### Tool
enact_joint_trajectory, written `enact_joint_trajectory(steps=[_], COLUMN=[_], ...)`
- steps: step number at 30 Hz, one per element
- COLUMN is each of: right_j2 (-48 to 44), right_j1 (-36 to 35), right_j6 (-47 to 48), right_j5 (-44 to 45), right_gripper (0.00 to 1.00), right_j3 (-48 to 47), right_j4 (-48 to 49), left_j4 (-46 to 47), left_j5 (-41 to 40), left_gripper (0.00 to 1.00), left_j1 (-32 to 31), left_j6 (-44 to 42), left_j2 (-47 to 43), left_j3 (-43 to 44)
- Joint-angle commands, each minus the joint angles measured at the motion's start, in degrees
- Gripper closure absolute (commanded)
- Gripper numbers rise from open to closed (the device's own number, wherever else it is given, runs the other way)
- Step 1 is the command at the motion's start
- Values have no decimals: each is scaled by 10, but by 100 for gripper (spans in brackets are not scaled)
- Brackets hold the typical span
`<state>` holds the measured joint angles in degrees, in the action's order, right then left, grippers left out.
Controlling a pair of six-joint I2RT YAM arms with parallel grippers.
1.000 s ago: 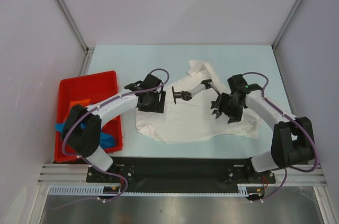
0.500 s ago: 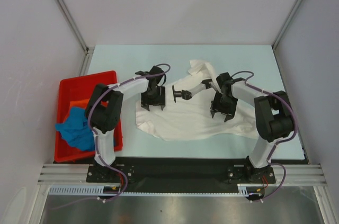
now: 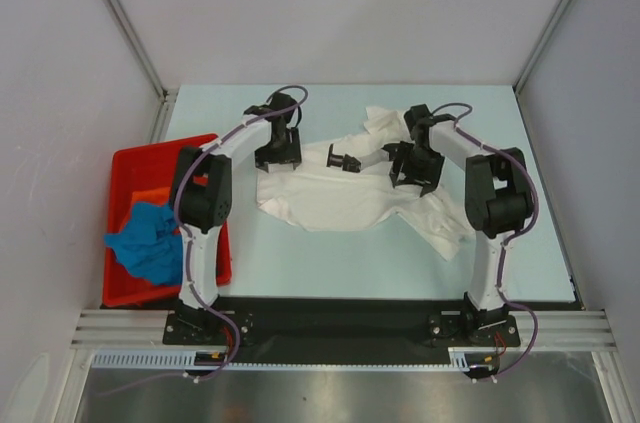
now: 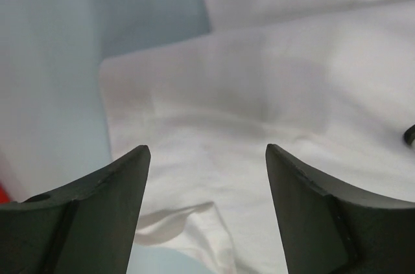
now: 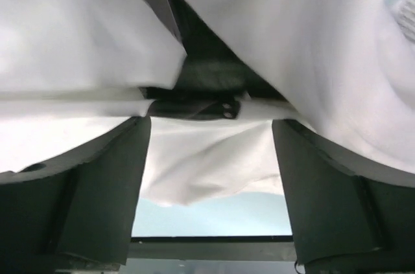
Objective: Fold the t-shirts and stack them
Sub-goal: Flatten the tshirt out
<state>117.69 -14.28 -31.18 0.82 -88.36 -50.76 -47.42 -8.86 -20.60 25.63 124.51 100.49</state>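
A white t-shirt lies rumpled across the middle of the table, with its small black graphic near the far edge. My left gripper is open at the shirt's far left corner; in the left wrist view its jaws stand wide apart just above the white cloth. My right gripper is open on the shirt's far right part; in the right wrist view white cloth shows between the spread fingers. A blue t-shirt and an orange one lie in the bin.
A red plastic bin stands at the left side of the table. A narrow tail of the white shirt trails toward the near right. White walls enclose the light blue table.
Both grippers have moved toward the far side of the table. The white shirt has shifted with them and its right part has drawn into a narrow tail.
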Motion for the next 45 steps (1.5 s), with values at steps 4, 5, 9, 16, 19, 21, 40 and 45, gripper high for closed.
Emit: enact_joint_trajectory(steps=[4,5,9,16,19,21,40,45], right_j2=[-224,-269,-355,-425,-437,-443,-435,-446], right_j1=[26,29,29,29,29,32,87,185], right_j6=[-5,-5,2,0,4,6,-28,-37], right_j5=[16,15,6,-20,-22,-27,-63,-66], right_gripper=[17,17,18,20,20,20,20,31], right_j3=[167,186,245,288,300,307,381,426], right_j4=[8,9,-6,-11,-13,-10,12,-13], left_j4=[15,10,-17,-37,-38,-37,-35,-44], left_j5=[-85,-82,-92,-106,-130,-141,-168,-198], left_gripper=[23,23,28,50,50,51,82,87], left_j1=[-59,-65,-93,-107,-109,-109,-108,-108], left_j6=[22,39,79,118,125,127,133,123], left_j2=[-160,-167,-154,-82,-80,-81,-90,-127], left_j3=[-150,-159,-164,-136,-136,-140,-163,-175])
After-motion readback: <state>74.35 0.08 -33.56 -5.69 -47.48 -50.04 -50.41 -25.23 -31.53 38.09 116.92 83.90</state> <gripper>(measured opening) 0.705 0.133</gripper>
